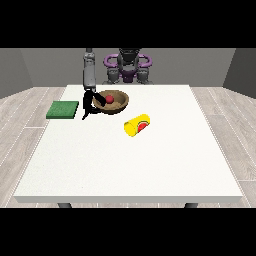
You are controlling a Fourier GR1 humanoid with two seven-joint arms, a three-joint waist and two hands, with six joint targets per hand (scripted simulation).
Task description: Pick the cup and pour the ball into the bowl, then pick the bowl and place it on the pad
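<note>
A brown bowl [118, 103] stands on the white table [150, 165] at the back, left of centre, with a red ball [108, 99] inside it. The yellow cup [137, 125] lies on its side in front of the bowl and to its right, the red watermelon picture on its outer side facing the camera. A green pad [63, 109] lies flat to the left of the bowl. The hand at the view's left [90, 106] hangs from a grey forearm right against the bowl's left rim, fingers pointing down towards the table, and looks open. No other hand shows.
The robot's torso [128, 67] stands behind the table's far edge. A narrow strip of table separates the pad from the bowl, and the hand hangs over it. The table's front half holds only the cup.
</note>
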